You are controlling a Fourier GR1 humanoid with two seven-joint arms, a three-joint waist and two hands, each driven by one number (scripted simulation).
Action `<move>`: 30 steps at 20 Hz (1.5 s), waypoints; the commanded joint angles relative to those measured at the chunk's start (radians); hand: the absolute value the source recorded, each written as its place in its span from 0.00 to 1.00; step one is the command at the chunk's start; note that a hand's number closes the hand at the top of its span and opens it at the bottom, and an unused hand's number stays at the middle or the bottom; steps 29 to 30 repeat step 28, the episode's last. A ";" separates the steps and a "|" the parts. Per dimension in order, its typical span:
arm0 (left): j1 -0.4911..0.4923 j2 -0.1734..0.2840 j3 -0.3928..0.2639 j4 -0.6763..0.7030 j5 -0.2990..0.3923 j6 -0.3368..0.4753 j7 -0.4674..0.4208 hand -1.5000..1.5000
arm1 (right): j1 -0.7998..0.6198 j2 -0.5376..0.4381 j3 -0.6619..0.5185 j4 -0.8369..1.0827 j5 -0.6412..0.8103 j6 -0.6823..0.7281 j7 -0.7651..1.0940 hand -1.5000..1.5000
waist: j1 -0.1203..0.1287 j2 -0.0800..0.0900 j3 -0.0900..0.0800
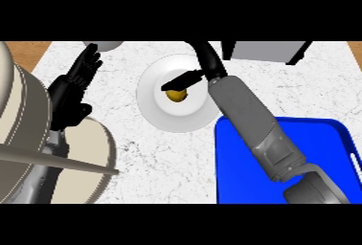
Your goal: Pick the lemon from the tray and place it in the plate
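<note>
The small yellow lemon (176, 95) lies on the round white plate (159, 112) just under the black right hand (185, 81), whose fingers appear to pinch it, so only letting go seems left, the blue tray (244, 186) lying behind near its forearm.

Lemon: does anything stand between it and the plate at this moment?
Nothing visible does. The lemon already shows over the middle of the white plate, with the right hand just above it. The blue tray lies apart, below and to the right. The left hand rests open at the left.
</note>
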 commanded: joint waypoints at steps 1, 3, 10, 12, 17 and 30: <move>0.044 0.024 0.034 -0.060 0.012 0.007 0.024 0.50 | -0.028 -0.044 -0.092 0.060 -0.065 0.054 -0.037 0.00 | -0.027 -0.008 -0.001; 0.032 0.051 0.074 -0.023 0.024 -0.007 -0.005 0.50 | -0.014 -0.049 -0.099 0.076 -0.062 0.074 -0.081 0.00 | -0.048 -0.010 -0.001; 0.016 0.028 0.064 -0.032 0.014 0.013 0.024 0.50 | 0.025 -0.227 -0.165 0.150 -0.093 0.262 -0.214 0.00 | -0.045 -0.001 0.000; 0.073 0.008 0.030 -0.119 0.006 0.019 0.044 0.50 | 0.055 -0.225 -0.148 0.176 -0.064 0.272 -0.278 0.00 | -0.031 -0.004 0.000; 0.073 0.007 0.041 -0.079 0.010 0.010 0.024 0.50 | 0.075 -0.345 -0.161 0.206 -0.059 0.393 -0.320 0.00 | -0.044 -0.004 0.000; 0.059 0.025 0.057 -0.074 0.008 -0.006 0.009 0.50 | 0.101 -0.428 -0.144 0.243 0.001 0.379 -0.446 0.00 | -0.025 0.004 0.001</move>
